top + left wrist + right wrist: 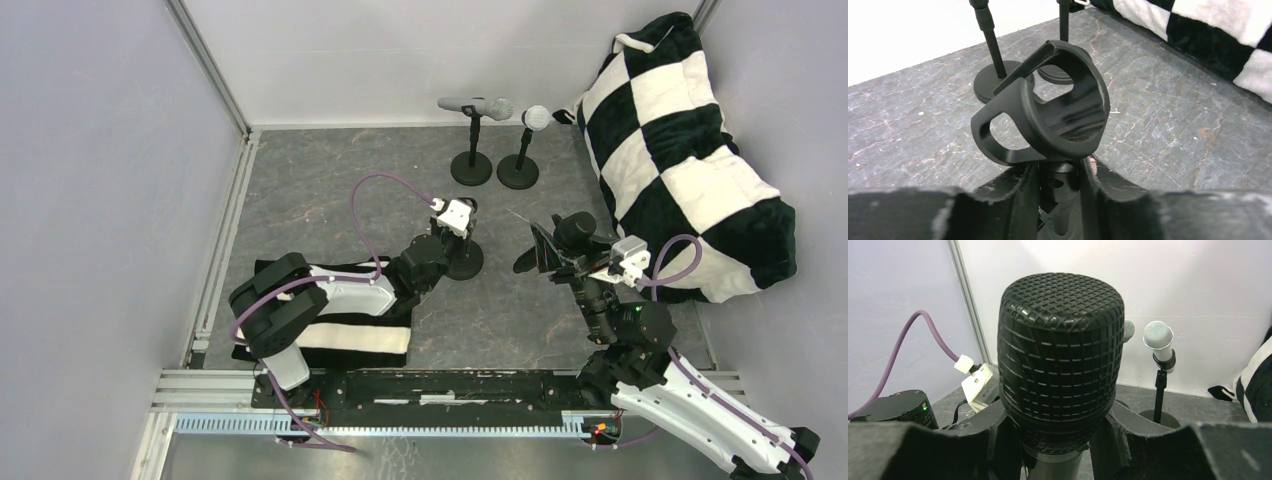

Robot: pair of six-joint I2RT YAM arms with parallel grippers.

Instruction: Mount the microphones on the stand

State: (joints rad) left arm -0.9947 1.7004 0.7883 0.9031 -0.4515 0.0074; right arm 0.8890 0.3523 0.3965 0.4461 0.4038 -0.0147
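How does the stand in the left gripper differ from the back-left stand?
The near stand has an empty clip; the back-left stand carries a silver-grey microphone lying roughly level. The left gripper clamps the near stand's neck; the back-left stand stands free. Both are black with round bases. The right gripper holds the black microphone.

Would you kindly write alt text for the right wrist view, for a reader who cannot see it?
A black microphone with a mesh head fills the centre, held between the fingers of the right gripper. Behind it on the right, a silver-headed microphone sits head-up on a small stand.
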